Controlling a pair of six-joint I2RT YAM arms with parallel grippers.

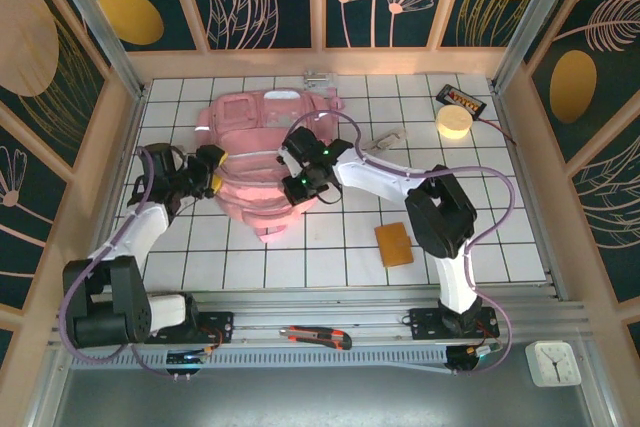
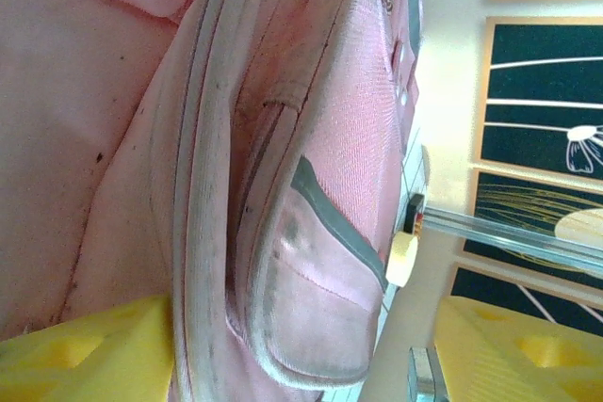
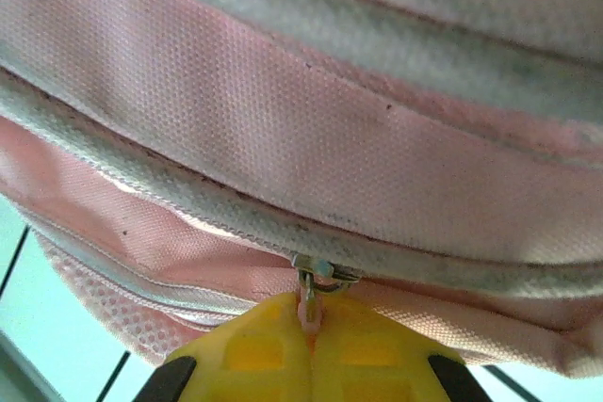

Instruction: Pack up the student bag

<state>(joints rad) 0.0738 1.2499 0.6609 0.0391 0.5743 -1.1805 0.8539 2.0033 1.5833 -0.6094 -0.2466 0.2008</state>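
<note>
The student bag [image 1: 250,147] is a large pink backpack lying at the middle-left of the tiled table. My left gripper [image 1: 214,173] is at the bag's left side and stands open. In the left wrist view its yellow fingers [image 2: 85,350] are spread wide, with a rounded front pocket [image 2: 320,242] of the bag between them and the right finger clear of the fabric. My right gripper [image 1: 300,175] is at the bag's right side. It is shut on the small pink zipper pull [image 3: 309,305], which hangs from a metal slider [image 3: 323,273] on the bag's grey zip band.
A yellow tape roll [image 1: 454,122] and a black-and-orange box [image 1: 462,99] sit at the back right. A brown flat pad [image 1: 394,243] lies right of centre. A utility knife [image 1: 315,336] rests on the front rail and a small clock [image 1: 553,362] on the near right. Wooden walls enclose the table.
</note>
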